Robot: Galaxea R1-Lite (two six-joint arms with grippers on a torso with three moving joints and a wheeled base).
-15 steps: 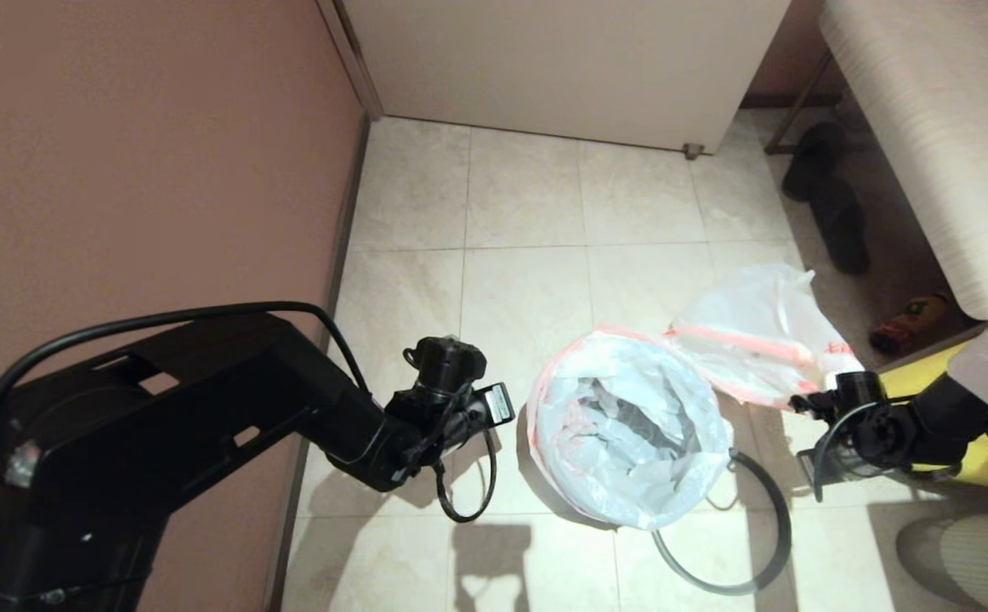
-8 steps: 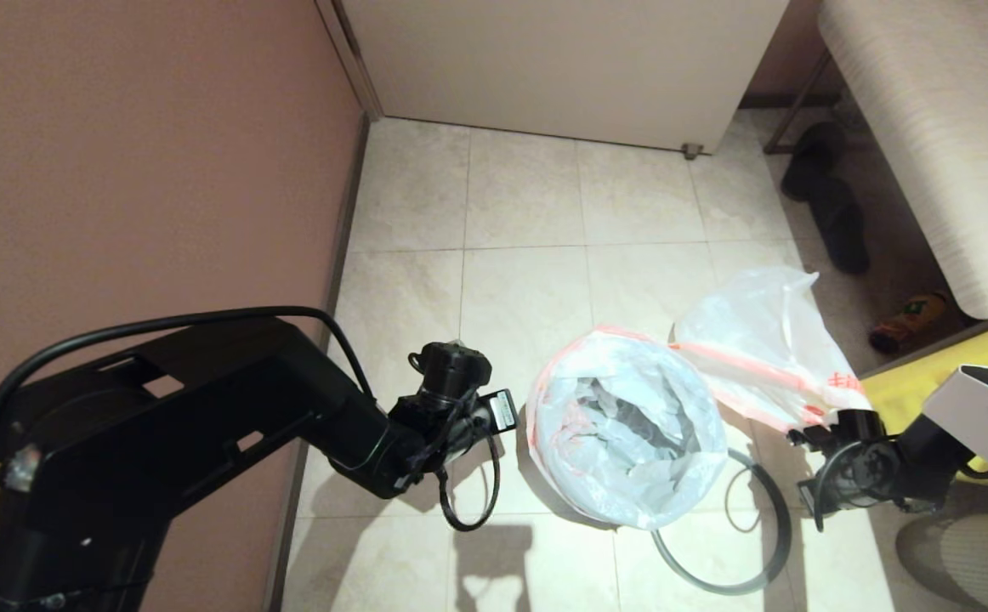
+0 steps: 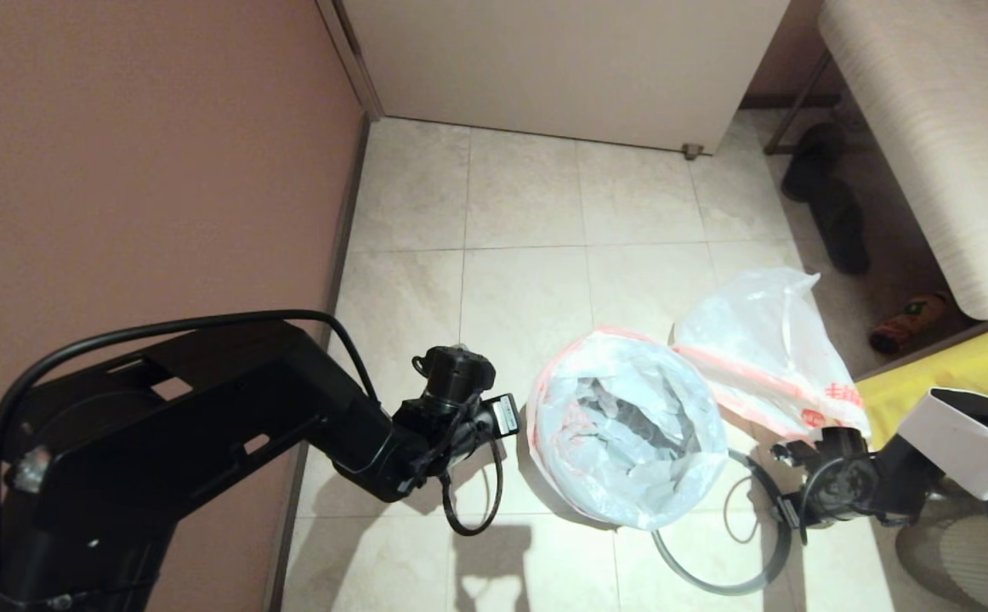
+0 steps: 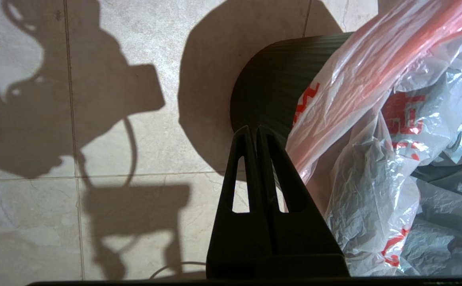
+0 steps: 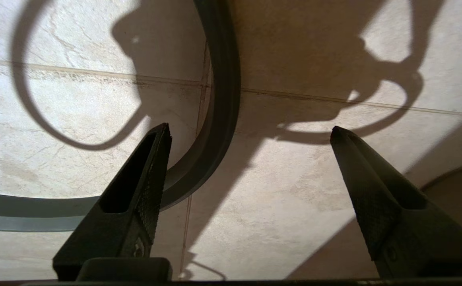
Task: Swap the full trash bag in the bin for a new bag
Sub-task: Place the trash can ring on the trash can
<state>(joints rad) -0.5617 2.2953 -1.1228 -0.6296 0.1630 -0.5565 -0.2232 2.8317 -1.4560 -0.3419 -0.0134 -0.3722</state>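
While my right gripper (image 5: 251, 135) hangs wide over the grey hoop (image 5: 219, 119) at lower right — left gripper (image 4: 255, 133) pinched empty — next comes grasping it to clamp the new bag (image 3: 630, 425).

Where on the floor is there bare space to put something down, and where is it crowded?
Bare tiles lie between the bin and the white cabinet, along the brown wall. Crowded: the right side, with the tied bag, grey hoop, right gripper, shoes.
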